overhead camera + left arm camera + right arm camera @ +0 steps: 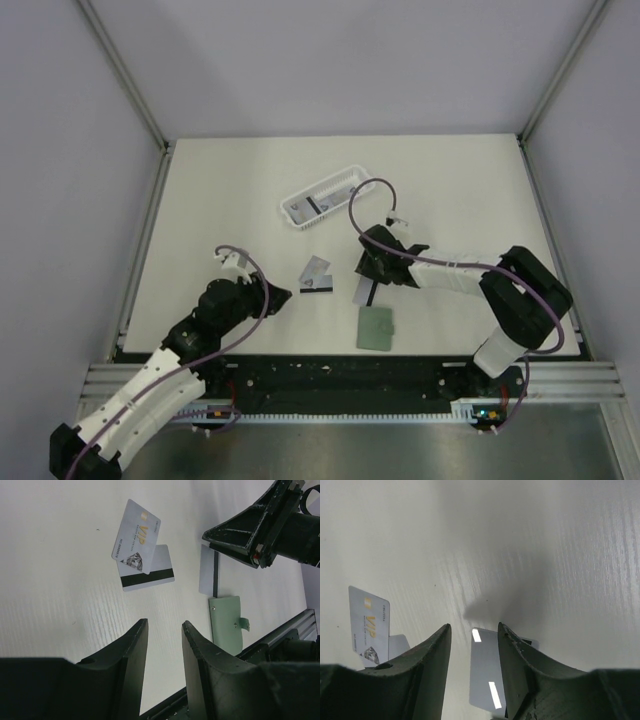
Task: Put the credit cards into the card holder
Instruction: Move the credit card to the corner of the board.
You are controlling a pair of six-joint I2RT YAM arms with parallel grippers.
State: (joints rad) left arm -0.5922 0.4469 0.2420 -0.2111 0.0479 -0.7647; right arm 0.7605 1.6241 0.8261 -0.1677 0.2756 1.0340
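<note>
The task is at its beginning, as far as I can judge: none of the credit cards [317,275] is inside the card holder [376,327]. The holder lies flat close to the near edge of the worktop [460,190], a little right of the middle, with its small tab sticking out to one side. I cannot tell if it is open enough to receive a card.

Three cards lie on the worktop. A VIP card [136,536] lies partly over a striped card [152,575] about the middle of the worktop. A third card [206,572], with a dark stripe along one long edge, lies just beside the far end of the holder. The right gripper [473,627] stands over this third card with its jaws apart, and the card shows between them; it is not grasped. The left gripper [164,623] is also spread and holds nothing. It is near the left side of the two overlapped cards.

So all three cards remain to be picked up and inserted. A white basket [345,180] stands toward the far edge with some grey cards [318,207] in it. Nothing blocks the way to the holder. The difficulty, I think, is that the cards lie flat on the surface and two of them overlap.
</note>
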